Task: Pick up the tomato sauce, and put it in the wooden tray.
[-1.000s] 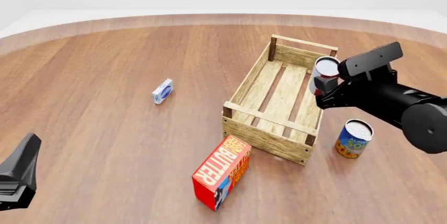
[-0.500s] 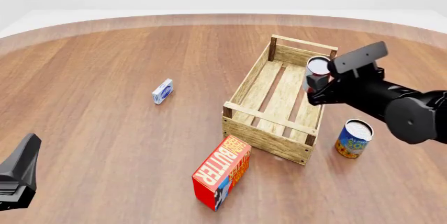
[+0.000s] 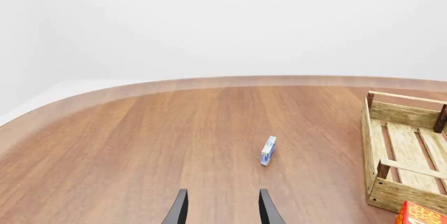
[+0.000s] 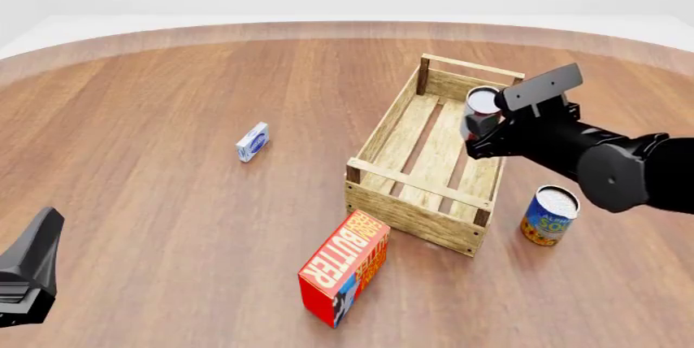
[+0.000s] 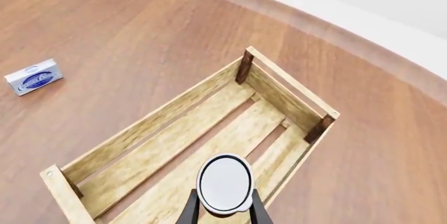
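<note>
The right gripper (image 4: 485,124) was clamped on the tomato sauce (image 4: 480,109), a small, rigid, smooth-sided can, probably light and best pinched across its round body, held right of centre above the slatted light-wood wooden tray (image 4: 407,206); the left gripper (image 3: 222,211) stood apart, empty.

Count on the table (image 4: 162,120):

- Cans: two. One tomato sauce (image 4: 480,112) can with a silvery top; one blue-and-yellow can (image 4: 550,215).
- Boxes: two. One red butter box (image 4: 344,267); one small blue-and-white box (image 4: 252,142).
- Crates: one wooden tray (image 4: 401,141), slatted, with four darker corner posts.
- Arms: two, each with one claw: right claw (image 4: 485,124), and left claw (image 3: 222,209) with two dark fingers showing in its wrist view.
</note>
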